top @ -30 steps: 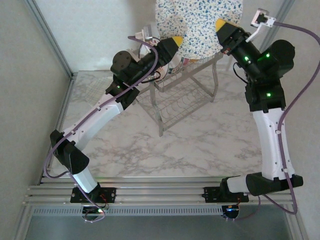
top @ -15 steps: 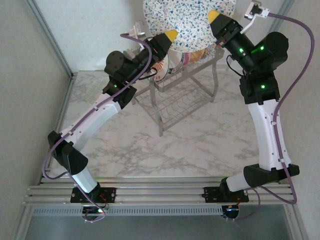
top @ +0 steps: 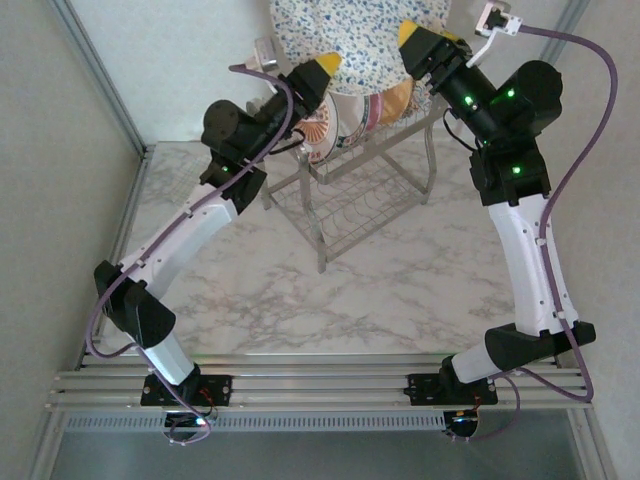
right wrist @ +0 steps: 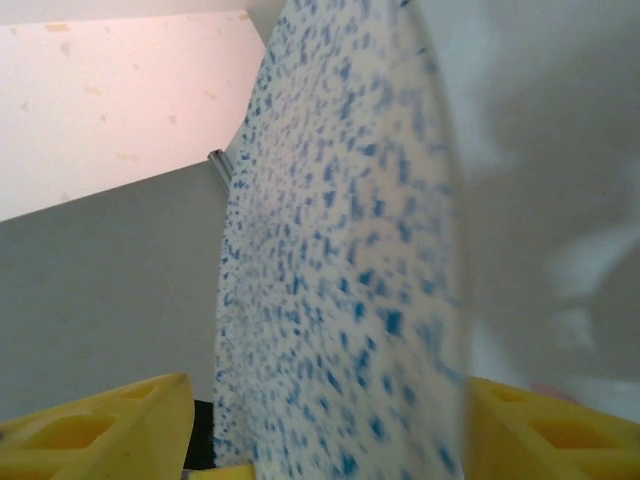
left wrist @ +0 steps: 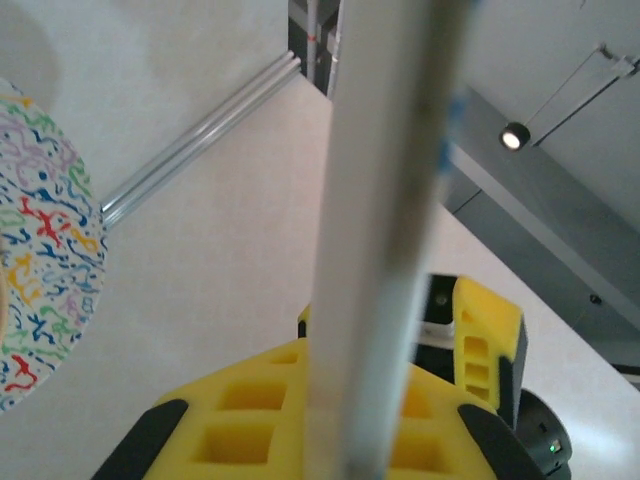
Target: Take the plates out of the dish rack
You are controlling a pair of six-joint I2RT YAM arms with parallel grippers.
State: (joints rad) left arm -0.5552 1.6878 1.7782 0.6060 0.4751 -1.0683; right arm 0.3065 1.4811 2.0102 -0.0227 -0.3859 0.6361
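Note:
A large blue-speckled plate (top: 345,35) hangs above the dish rack (top: 360,185), held by the left arm. My left gripper (top: 318,72) is shut on its left rim and my right gripper (top: 415,40) is opening at its right rim. The left wrist view shows the plate edge-on (left wrist: 385,230), clamped in the left gripper (left wrist: 365,400) between yellow fingers (left wrist: 250,420). From the right wrist, its speckled face (right wrist: 340,290) sits in the open right gripper (right wrist: 330,440). On the rack's upper tier stand a small plate with an orange medallion (top: 318,128), a white plate (top: 350,115) and an orange plate (top: 397,100).
The rack stands at the far middle of the marble table (top: 400,290), with an aluminium frame post (top: 100,80) and wall at the left. A plate with coloured squiggles (left wrist: 40,250) shows at the left edge of the left wrist view. The right gripper's yellow finger (left wrist: 490,335) appears behind the held plate.
Both arms have carried the large speckled plate upward and to the left, away from the rack's upper tier. More of the plates left in the rack now shows below it.

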